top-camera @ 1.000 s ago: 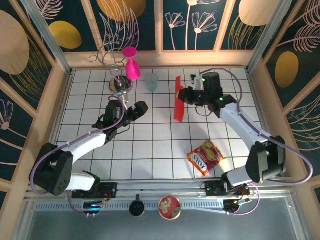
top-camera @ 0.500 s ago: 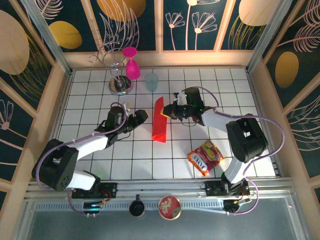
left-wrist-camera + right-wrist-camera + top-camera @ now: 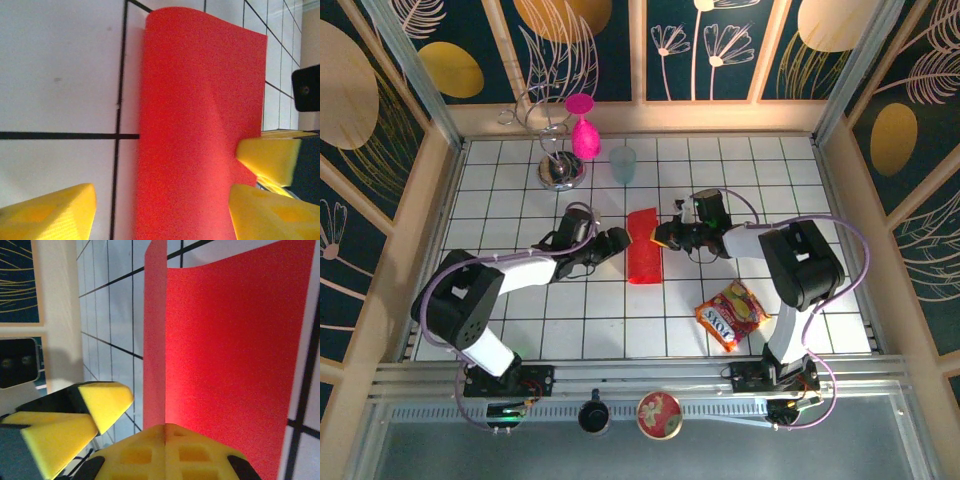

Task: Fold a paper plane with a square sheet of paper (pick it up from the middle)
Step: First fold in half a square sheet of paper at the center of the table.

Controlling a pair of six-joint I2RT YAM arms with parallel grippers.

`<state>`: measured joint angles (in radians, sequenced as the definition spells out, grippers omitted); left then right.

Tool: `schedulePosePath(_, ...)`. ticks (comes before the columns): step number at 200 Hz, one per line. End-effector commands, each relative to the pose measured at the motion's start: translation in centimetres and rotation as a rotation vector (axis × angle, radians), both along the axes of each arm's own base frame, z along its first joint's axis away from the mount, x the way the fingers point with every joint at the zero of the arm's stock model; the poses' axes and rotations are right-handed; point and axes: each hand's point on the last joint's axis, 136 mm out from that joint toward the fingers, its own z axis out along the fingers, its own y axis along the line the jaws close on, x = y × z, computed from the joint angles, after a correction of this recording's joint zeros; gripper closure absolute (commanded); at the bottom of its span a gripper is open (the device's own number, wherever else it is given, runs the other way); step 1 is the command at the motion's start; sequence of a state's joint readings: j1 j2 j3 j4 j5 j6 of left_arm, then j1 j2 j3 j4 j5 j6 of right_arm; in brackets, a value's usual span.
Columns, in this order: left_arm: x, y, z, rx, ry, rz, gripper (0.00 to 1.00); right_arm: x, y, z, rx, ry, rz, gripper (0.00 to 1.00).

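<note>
- sheet (image 3: pixel 643 262) is mid bench (image 3: pixel 580 320), doubled into a strip, long axis running near to far.
- right hand (image 3: pixel 663 236) is clamped on its far right edge.
- left hand (image 3: pixel 620 241) is just left of it, fingers apart, strip between them.
- count: one sheet, two hands, one packet (image 3: pixel 730 316), one goblet (image 3: pixel 584 135), one cup (image 3: pixel 623 163).

Matt, finely grained square sheet of paper (image 3: pixel 195 100); smooth white table (image 3: pixel 60 65)
</note>
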<state>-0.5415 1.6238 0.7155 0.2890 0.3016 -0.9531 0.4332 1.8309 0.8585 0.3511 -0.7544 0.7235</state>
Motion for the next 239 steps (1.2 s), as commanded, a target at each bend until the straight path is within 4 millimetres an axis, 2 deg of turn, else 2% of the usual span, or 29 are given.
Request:
schedulePosePath(1,-0.2,-0.3,-1.3,0.063,0.035,-0.011,0.32,0.4,-0.6,-1.1,-0.040,-0.035,0.006,1.00)
schedulePosePath(39,0.2,-1.8,-1.3,0.048,0.042,-0.024,0.37,0.5,-0.7,-1.8,-0.057,-0.030,0.021,1.00)
schedulePosePath(44,0.1,-2.0,-2.4,0.061,0.064,-0.027,0.38,0.5,-0.7,-1.9,-0.057,-0.028,0.022,1.00)
schedulePosePath(88,0.7,-3.0,-3.1,0.073,0.082,-0.047,0.47,0.6,-1.0,-2.2,-0.052,-0.014,0.025,1.00)
schedulePosePath(130,0.6,-3.0,-4.6,0.109,0.120,-0.047,0.58,0.7,-1.1,-2.1,-0.051,-0.008,0.025,0.99)
schedulePosePath(156,0.4,-2.4,-6.2,0.165,0.156,-0.037,0.66,0.8,-1.3,-1.7,-0.067,-0.007,0.014,0.88)
schedulePosePath(171,0.0,-1.8,-7.3,0.213,0.174,-0.031,0.68,1.2,-2.1,-1.4,-0.101,-0.012,-0.022,0.78)
schedulePosePath(190,-0.5,-0.6,-8.7,0.274,0.195,-0.016,0.71,1.9,-3.5,0.1,-0.133,-0.064,-0.085,0.68)
schedulePosePath(212,-1.2,0.2,-10.0,0.311,0.219,-0.008,0.72,2.5,-5.2,1.4,-0.171,-0.112,-0.154,0.67)
schedulePosePath(239,-1.6,0.8,-11.6,0.339,0.246,0.009,0.75,2.3,-6.4,1.8,-0.204,-0.150,-0.191,0.67)
